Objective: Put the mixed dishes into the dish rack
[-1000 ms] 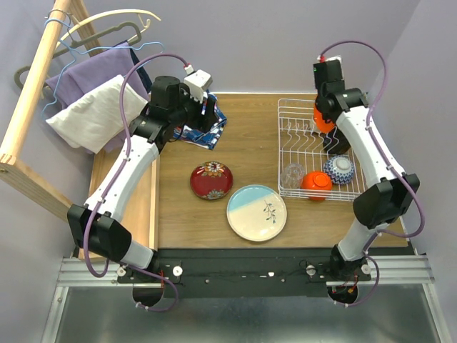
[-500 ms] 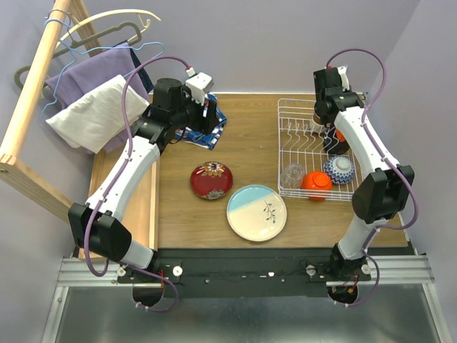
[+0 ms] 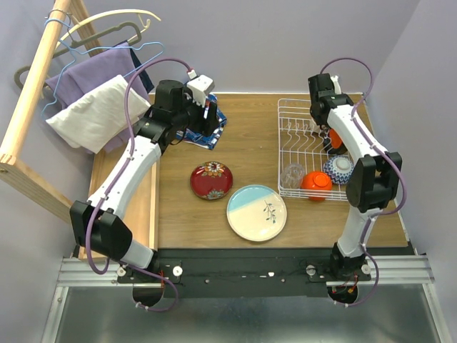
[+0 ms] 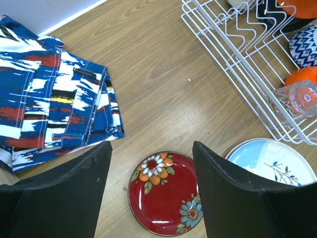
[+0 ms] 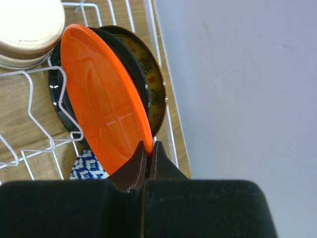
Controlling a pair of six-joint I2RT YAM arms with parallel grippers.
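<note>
My right gripper [image 5: 147, 148] is shut on the rim of an orange plate [image 5: 101, 99] and holds it on edge in the white wire dish rack [image 5: 43, 140], against a dark plate with yellow pattern [image 5: 151, 74]. In the top view the right gripper [image 3: 329, 128] is at the rack's [image 3: 287, 136] back right. My left gripper [image 4: 151, 148] is open and empty above the table, behind a dark red flowered plate [image 4: 166, 196]; it also shows in the top view [image 3: 211, 180]. A pale blue-cream plate [image 3: 256, 212] lies on the table. A clear glass [image 3: 291, 175], an orange bowl [image 3: 315, 184] and a blue-patterned bowl [image 3: 339, 168] sit in the rack's front.
A blue-red-white patterned cloth [image 4: 49, 106] lies at the table's back left, under my left gripper [image 3: 208, 118]. Hangers and folded cloths [image 3: 93, 107] hang off a wooden frame on the left. A cream round dish [image 5: 29, 25] sits in the rack's back.
My right arm has moved down with the orange plate at the rack's back right, holding it on edge. The left arm has hardly moved.
</note>
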